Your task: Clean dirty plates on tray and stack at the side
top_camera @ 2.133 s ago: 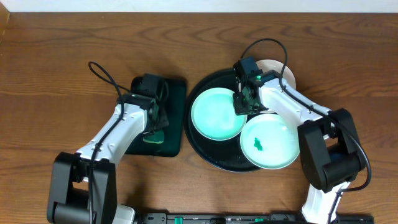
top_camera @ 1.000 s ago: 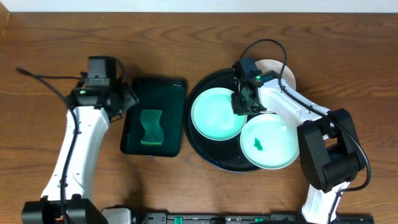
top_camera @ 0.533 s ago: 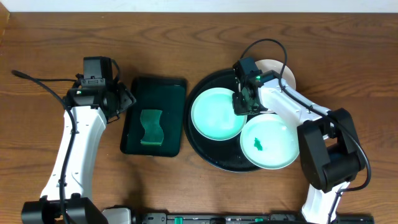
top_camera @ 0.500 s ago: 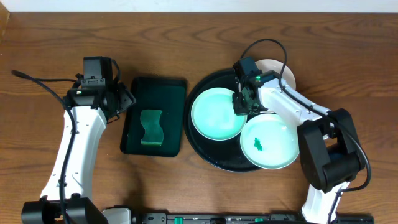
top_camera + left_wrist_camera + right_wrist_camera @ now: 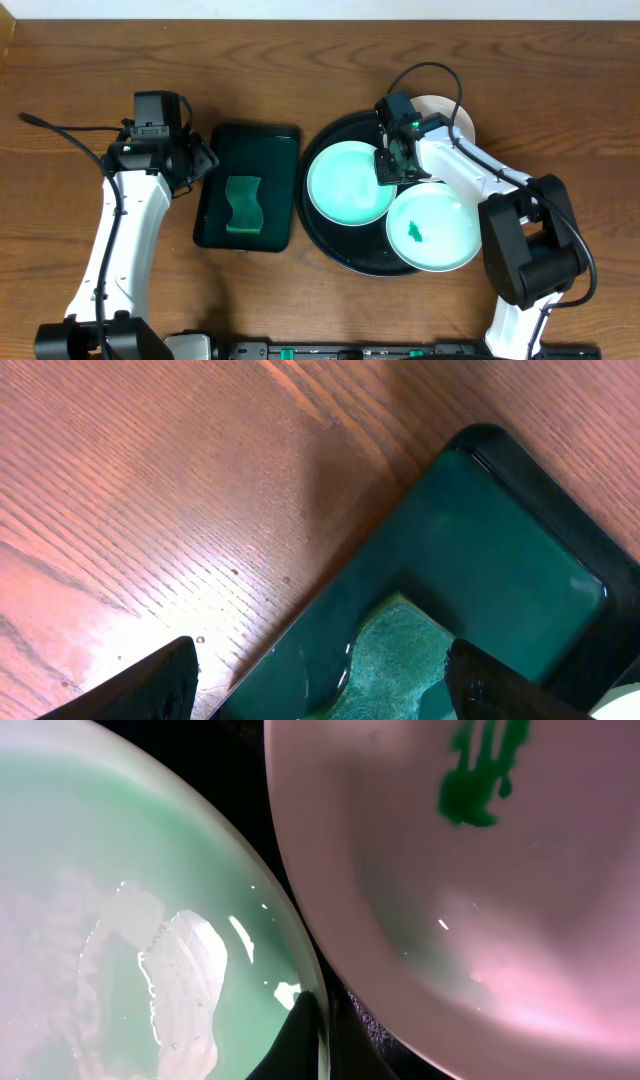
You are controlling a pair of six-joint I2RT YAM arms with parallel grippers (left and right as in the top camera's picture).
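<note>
Mint plate (image 5: 348,182) lay on the left half of the round black tray (image 5: 322,240), surface wet and glossy, no smear noted. Second mint plate (image 5: 440,228) sat just beside it on the tray's near right, with a small green smear (image 5: 414,234) left of centre. White plate (image 5: 457,110) was at the tray's far right rim, mostly hidden by the right arm; whether it rested on the tray could not be made out.

Right gripper (image 5: 392,165) was down between the two mint plates. In the wrist view its fingers (image 5: 298,1038) were closed on the wet plate's right rim (image 5: 318,1005), black tray showing in the gap (image 5: 232,760).

Left gripper (image 5: 320,655) was held above the table (image 5: 150,480) at the left edge of the rectangular tray (image 5: 250,150), jaws spread wide, gripping nothing. Green sponge (image 5: 241,205) lay in that tray's near half
</note>
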